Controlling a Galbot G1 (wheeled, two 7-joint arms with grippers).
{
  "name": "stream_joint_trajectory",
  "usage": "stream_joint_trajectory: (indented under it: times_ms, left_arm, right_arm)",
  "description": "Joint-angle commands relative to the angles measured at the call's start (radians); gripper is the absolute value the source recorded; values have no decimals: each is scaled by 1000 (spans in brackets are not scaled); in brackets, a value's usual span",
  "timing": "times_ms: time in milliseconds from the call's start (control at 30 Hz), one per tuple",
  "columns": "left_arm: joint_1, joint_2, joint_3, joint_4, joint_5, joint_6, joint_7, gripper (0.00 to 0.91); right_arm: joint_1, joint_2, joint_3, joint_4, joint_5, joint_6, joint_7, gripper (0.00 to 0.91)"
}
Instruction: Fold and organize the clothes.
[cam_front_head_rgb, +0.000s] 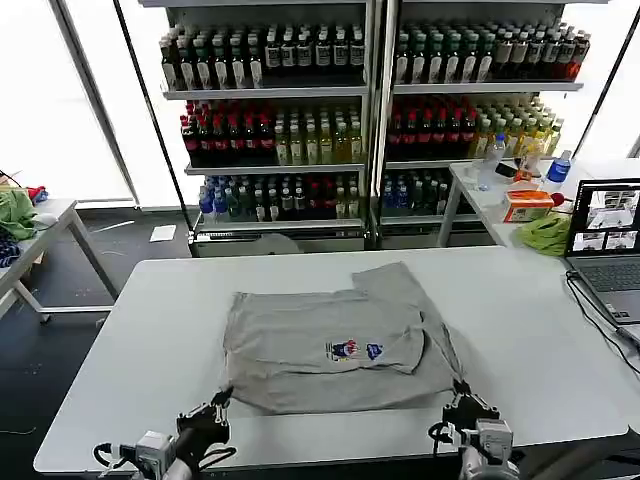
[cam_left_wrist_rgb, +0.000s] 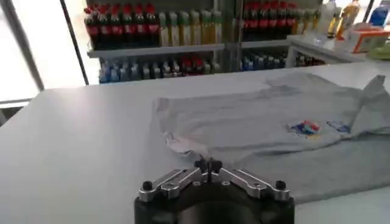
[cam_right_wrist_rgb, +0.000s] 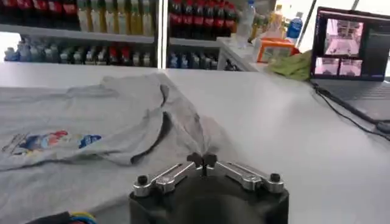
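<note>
The left pincer (cam_front_head_rgb: 222, 398) sits at the near left corner of the grey shirt (cam_front_head_rgb: 330, 340), its tips pressed together on the cloth's edge there, as the left wrist view shows (cam_left_wrist_rgb: 207, 165). The shirt lies partly folded in the middle of the white table (cam_front_head_rgb: 120, 350), logo up, one sleeve lying toward the far right. The right pincer (cam_front_head_rgb: 461, 392) is at the shirt's near right corner, tips together on the fabric (cam_right_wrist_rgb: 202, 160)

Black end effectors (cam_left_wrist_rgb: 208, 165), silver screwed linkages
</note>
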Motion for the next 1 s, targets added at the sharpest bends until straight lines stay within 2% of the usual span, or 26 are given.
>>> stream_joint_trajectory:
  times_ms: [33, 267, 300, 333, 767, 1000]
  left_arm:
    - [91, -15, 14, -32, 20, -9, 0, 10]
    - [95, -26, 25, -10, 25, -18, 0, 10]
    - [95, -28, 27, -8, 26, -18, 0, 151]
    - [96, -29, 28, -7, 26, -18, -1, 907]
    - [91, -43, 49, -106, 6, 19, -17, 907]
    - [58, -18, -16, -134, -2, 2, 8, 907]
  right_arm:
    - [-76, -34, 26, 16, -3, 1, 5, 0]
    - [-74, -36, 22, -7, -13, 1, 1, 0]
    - [-75, -36, 23, -7, -12, 1, -2, 484]
    - [-78, -37, 24, -4, -12, 0, -8, 907]
    - [-102, -17, 37, 107, 2, 0, -8, 907]
    - [-54, 7, 86, 139, 3, 2, -31, 907]
